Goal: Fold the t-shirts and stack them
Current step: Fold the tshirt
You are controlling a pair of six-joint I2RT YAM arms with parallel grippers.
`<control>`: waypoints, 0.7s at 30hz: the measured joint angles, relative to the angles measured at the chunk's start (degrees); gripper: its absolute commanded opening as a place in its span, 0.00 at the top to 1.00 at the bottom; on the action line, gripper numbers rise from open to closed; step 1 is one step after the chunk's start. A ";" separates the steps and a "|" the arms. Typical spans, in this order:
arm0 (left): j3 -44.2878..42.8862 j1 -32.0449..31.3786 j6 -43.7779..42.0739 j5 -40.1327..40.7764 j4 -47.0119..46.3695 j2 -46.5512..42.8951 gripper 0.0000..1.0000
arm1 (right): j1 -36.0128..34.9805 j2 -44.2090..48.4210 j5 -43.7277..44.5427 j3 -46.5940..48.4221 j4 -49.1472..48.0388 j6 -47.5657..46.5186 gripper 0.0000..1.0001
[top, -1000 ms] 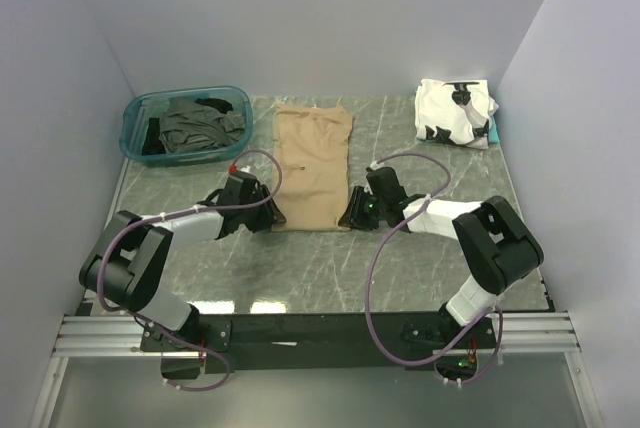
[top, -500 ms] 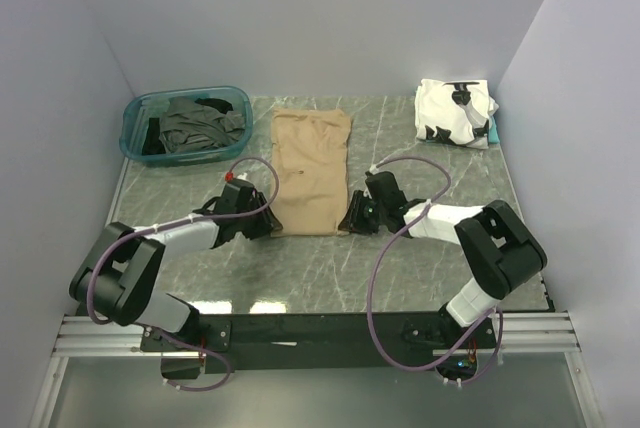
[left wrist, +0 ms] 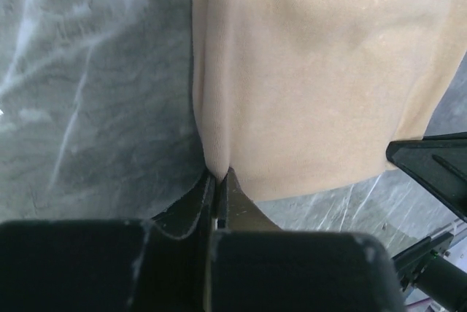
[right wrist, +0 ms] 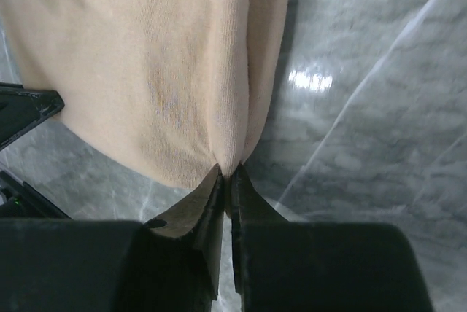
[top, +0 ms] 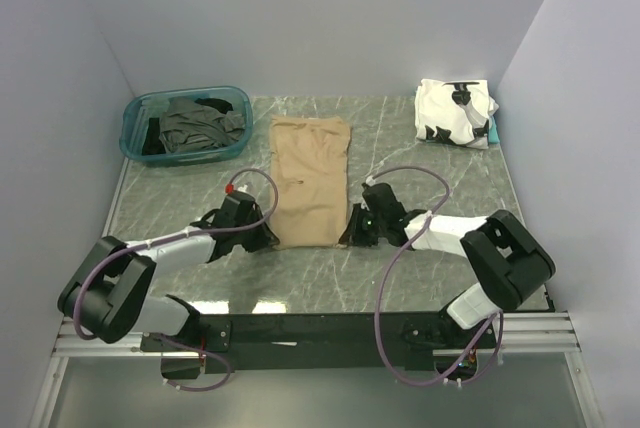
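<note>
A plain tan cloth t-shirt (top: 310, 180), folded into a long narrow panel, lies flat and stretches away from both of my grippers. My left gripper (left wrist: 219, 175) has the shirt's near left corner. Its two black fingers are pressed tight together, with a small ridge of tan cloth pinched between the tips. My right gripper (right wrist: 228, 173) has the near right corner in the same way, fingers closed on a pleat of the fabric. Both grippers sit low, facing each other, with the shirt's near hem running between them.

The shirt rests on a grey-green marble-patterned table (top: 430, 273), which shows bare just outside each gripper.

Well beyond my right gripper, in the far right corner, a folded white t-shirt with black patches (top: 455, 112) sits apart from the tan one. Well beyond my left gripper, in the far left corner, stands a teal see-through plastic bin (top: 135, 113). Crumpled dark grey and black t-shirts (top: 200, 123) lie heaped inside it.
</note>
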State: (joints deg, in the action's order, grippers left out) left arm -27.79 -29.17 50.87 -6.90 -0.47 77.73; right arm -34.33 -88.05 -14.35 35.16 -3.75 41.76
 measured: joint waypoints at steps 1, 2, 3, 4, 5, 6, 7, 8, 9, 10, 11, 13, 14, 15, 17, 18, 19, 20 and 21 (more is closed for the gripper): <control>0.31 -0.37 0.20 -0.02 -0.07 -0.42 0.99 | -0.46 0.44 0.24 -0.28 0.31 0.09 0.92; 0.50 -0.76 0.50 0.04 0.09 -0.81 0.99 | -0.83 0.87 0.44 -0.57 0.57 0.22 0.94; 0.70 -1.33 0.85 0.22 0.79 -1.36 0.99 | -1.42 1.66 0.92 -1.01 1.20 0.39 0.95; 0.94 -1.97 1.11 0.42 1.66 -2.03 0.99 | -2.16 2.67 1.51 -1.49 2.08 0.44 0.96; 1.27 -2.95 1.49 0.83 2.75 -3.15 0.99 | -3.13 4.02 2.21 -2.16 3.08 0.68 0.98; 1.77 -4.04 2.01 1.31 4.26 -4.52 0.99 | -4.11 5.53 2.86 -2.97 4.13 0.90 0.99; 2.34 -5.05 2.54 1.75 5.79 -5.92 0.99 | -5.25 7.56 3.30 -3.91 5.68 1.25 1.00; 3.17 -6.40 3.41 2.23 7.76 -8.17 0.99 | -6.38 9.75 3.85 -4.83 7.13 1.88 1.00; 4.17 -7.61 4.24 2.69 9.79 -10.49 0.99 | -7.39 12.37 4.28 -5.97 8.68 2.47 1.00; 5.25 -8.81 5.22 3.02 12.15 -13.18 0.99 | -8.31 15.08 4.61 -7.04 10.25 3.15 1.00; 6.16 -9.79 6.05 3.17 14.23 -15.82 0.99 | -9.29 18.08 4.96 -8.02 12.04 4.09 1.00; 7.85 -12.20 8.20 3.28 18.84 -22.16 0.99 | -10.97 23.71 5.31 -9.57 15.32 5.88 1.00; 8.33 -13.33 9.01 3.30 20.65 -25.24 0.99 | -11.91 26.93 5.33 -10.16 16.94 6.91 1.00; 8.79 -14.43 9.92 3.26 22.23 -28.33 0.99 | -12.52 29.88 5.25 -10.67 18.38 7.85 1.00; 9.14 -16.65 11.19 2.97 25.03 -34.93 0.99 | -14.56 35.21 5.03 -11.39 21.00 9.51 1.00; 9.14 -17.46 11.74 2.62 26.18 -38.27 0.99 | -15.10 37.62 4.76 -11.56 22.40 10.23 1.00; 9.11 -17.86 12.02 2.56 26.93 -40.30 0.99 | -15.41 39.60 4.63 -11.65 23.74 10.97 1.00; 9.01 -18.18 12.37 2.32 27.87 -42.58 0.99 | -15.61 41.20 4.42 -11.65 24.87 11.45 1.00; 8.70 -18.40 12.70 2.25 28.87 -44.54 0.99 | -15.76 42.62 4.37 -11.65 25.81 11.89 1.00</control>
State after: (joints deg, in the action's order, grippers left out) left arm -19.09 -47.57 63.57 -4.64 28.40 33.19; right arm -50.09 -45.43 -9.98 23.51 22.06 53.65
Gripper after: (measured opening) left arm 0.029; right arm 0.092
